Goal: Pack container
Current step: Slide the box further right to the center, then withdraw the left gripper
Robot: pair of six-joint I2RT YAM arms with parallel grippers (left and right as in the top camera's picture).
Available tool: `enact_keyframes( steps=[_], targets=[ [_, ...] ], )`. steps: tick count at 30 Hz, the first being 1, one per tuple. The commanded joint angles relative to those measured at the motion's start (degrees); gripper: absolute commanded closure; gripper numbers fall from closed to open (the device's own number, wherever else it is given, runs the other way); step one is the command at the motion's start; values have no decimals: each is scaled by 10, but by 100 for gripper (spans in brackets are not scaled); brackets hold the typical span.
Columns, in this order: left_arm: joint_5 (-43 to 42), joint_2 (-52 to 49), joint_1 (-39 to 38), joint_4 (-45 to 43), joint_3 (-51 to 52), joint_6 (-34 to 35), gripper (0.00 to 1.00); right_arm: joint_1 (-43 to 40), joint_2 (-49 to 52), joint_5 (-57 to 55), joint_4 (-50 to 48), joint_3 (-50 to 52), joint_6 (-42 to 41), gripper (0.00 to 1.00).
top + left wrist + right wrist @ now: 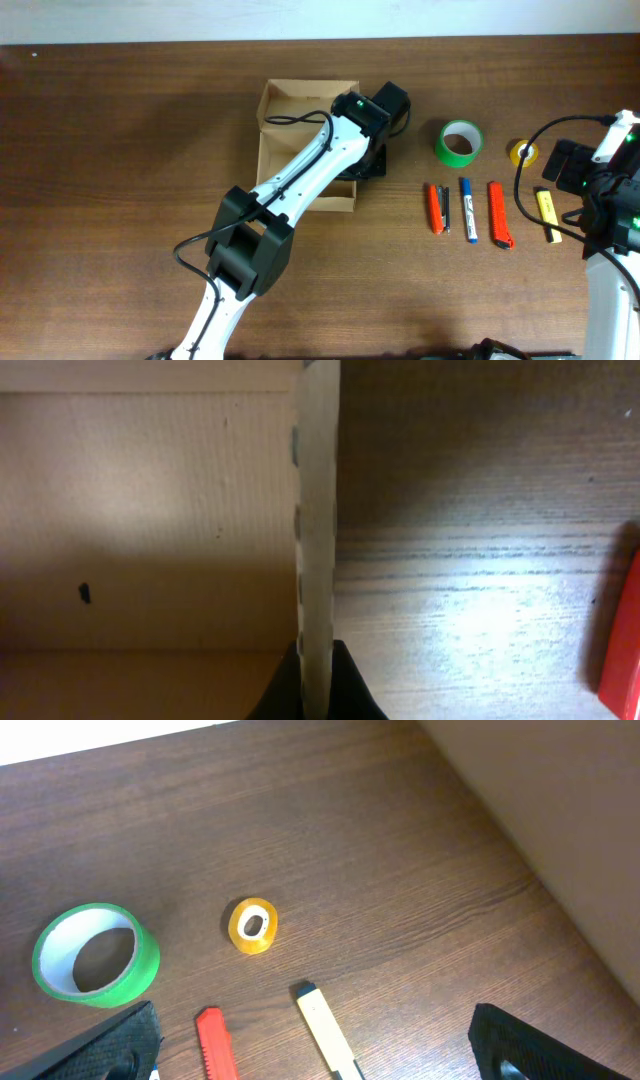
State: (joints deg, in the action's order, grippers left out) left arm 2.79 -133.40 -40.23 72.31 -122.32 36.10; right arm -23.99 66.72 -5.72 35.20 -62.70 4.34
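Left fingers (352, 700) clamp the right wall of the container (300, 98), which sits left of centre on the tabletop (120, 120) and looks empty (packing apparently not begun). Rightward, unpacked: green tape (460, 142), blue pen (468, 212), yellow tape (522, 152). Right fingers (110, 1040) hang apart.

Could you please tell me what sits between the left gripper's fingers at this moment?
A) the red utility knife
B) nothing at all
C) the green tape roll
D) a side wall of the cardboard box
D: in the left wrist view, the thin side wall of the container runs straight up from between the dark fingers of the left gripper, with the box interior on one side and the table on the other.
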Motion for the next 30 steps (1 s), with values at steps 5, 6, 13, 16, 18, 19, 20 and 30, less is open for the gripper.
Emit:
enact_keyframes(
  steps=[5,6,13,16,18,19,20,30],
  targets=[
    [17,-17,-1,-20,0,-10,98,-4,2,9,0,-14,-3,1],
    [15,-18,-1,-24,0,-10,98,-4,2,9,0,-14,-3,1],
    [15,-18,-1,-27,0,-10,84,-4,2,8,0,-14,-3,1],
    [15,-18,-1,-27,0,-10,61,-4,2,9,0,-14,-3,1],
    [15,-18,-1,-27,0,-10,58,-4,2,9,0,-14,-3,1],
    [16,-18,-1,-27,0,-10,58,-4,2,9,0,-14,-3,1],
    [16,-18,-1,-27,0,-10,61,-4,2,9,0,-14,-3,1],
    [11,-18,-26,-17,0,43,98,-3,2,28,0,-14,-3,1]
  ],
)
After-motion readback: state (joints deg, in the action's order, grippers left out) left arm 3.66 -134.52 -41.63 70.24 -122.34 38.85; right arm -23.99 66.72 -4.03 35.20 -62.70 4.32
